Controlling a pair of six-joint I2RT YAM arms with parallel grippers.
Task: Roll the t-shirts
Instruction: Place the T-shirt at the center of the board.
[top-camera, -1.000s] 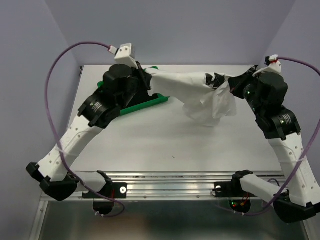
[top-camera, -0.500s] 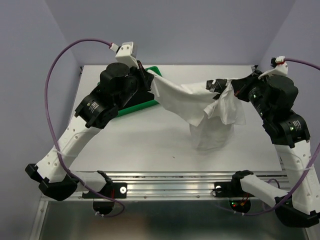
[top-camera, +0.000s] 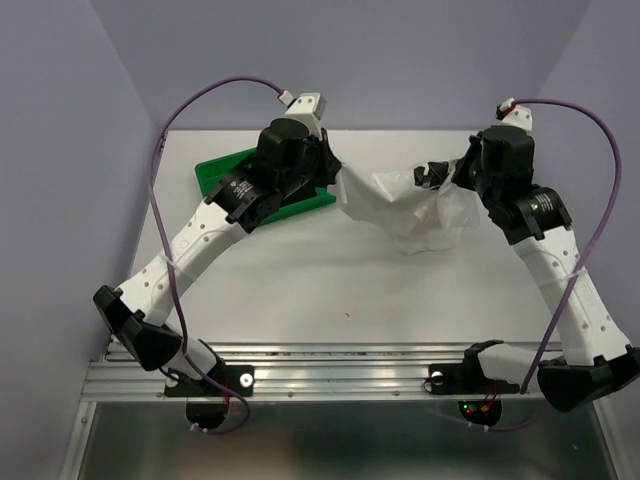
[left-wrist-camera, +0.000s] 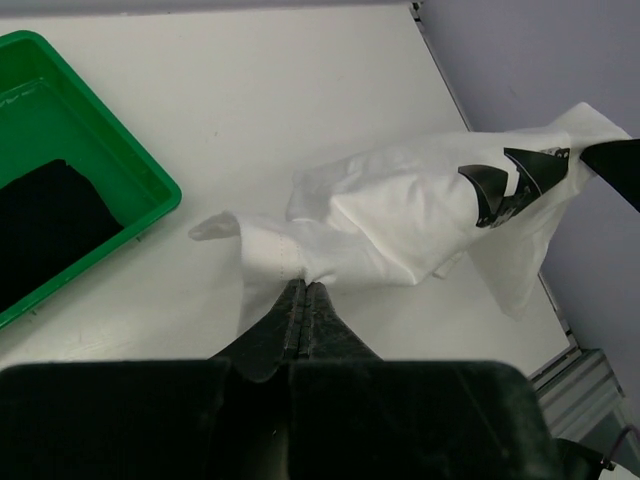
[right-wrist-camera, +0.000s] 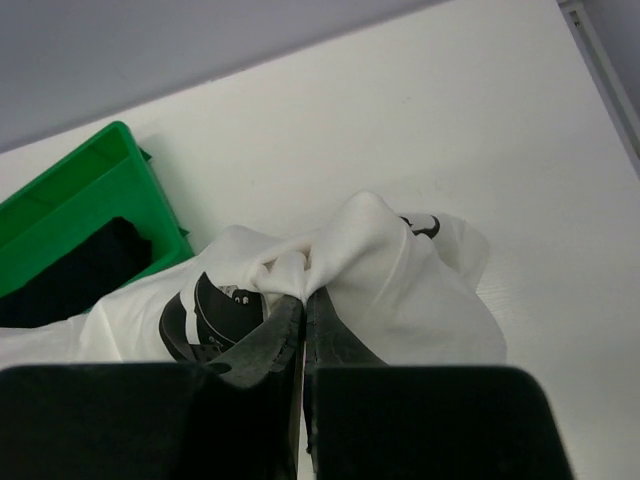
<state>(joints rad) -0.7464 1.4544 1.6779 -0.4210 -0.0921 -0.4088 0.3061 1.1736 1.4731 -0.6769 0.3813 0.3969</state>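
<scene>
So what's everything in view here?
flat table: one, white, under everything.
green plastic tray: one, green, table's far left.
plain black fabric t-shirt: one, black, inside the tray.
white fabric t-shirt with black printed marks: one, white, strung across the far middle.
thin cables: two, purple, looping above the arms.
jointed robot arms: two, white and black, bases at near edge.
left gripper: one, black, shut on the white shirt.
right gripper: one, black, shut on the same shirt.

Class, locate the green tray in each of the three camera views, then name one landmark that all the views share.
Top external: green tray at the table's far left, partly under the left arm.
Left wrist: tray in the upper left corner.
Right wrist: tray at the left edge.
Shared landmark: the white t-shirt, right of the tray everywhere.
</scene>
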